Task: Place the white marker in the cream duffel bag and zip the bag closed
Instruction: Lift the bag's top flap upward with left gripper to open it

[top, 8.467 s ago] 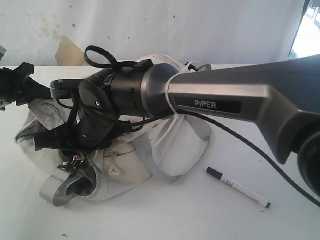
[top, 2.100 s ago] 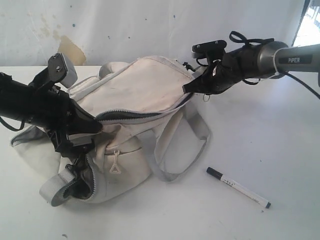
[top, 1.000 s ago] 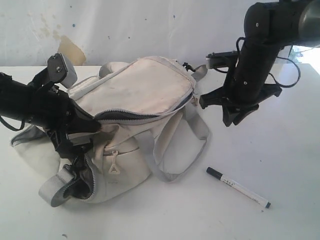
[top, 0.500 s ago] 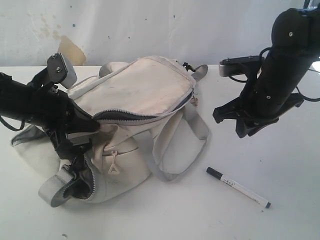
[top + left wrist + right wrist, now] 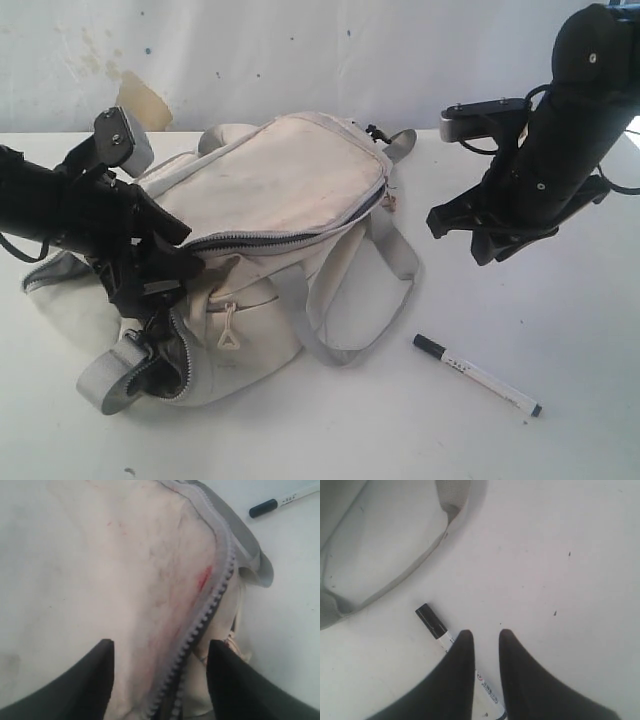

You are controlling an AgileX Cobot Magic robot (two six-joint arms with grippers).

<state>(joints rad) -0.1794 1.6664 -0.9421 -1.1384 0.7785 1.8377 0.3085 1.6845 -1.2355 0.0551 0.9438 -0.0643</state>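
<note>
The cream duffel bag (image 5: pixel 280 180) lies on the white table, its long grey zipper (image 5: pixel 210 610) gaping along the side. My left gripper (image 5: pixel 183 250) is at the bag's left end. In the left wrist view it (image 5: pixel 160 652) is open, its fingers wide apart over the bag's fabric and zipper. The white marker (image 5: pixel 478 375) lies flat on the table, right of the bag. My right gripper (image 5: pixel 468 240) hovers above it, empty. From the right wrist camera its jaws (image 5: pixel 484 632) stand a narrow gap apart, and the marker's black cap (image 5: pixel 431 621) shows beside one finger.
A grey webbing handle loop (image 5: pixel 345 310) spills off the bag toward the marker and also shows as a loop (image 5: pixel 395 575) in the right wrist view. A side pocket zipper (image 5: pixel 165 360) gapes at the bag's near left corner. A stained wall (image 5: pixel 130 95) stands behind the table.
My right arm left the bag's far end and swung right to hover over the marker. My left gripper's fingers have spread apart at the bag's edge.
</note>
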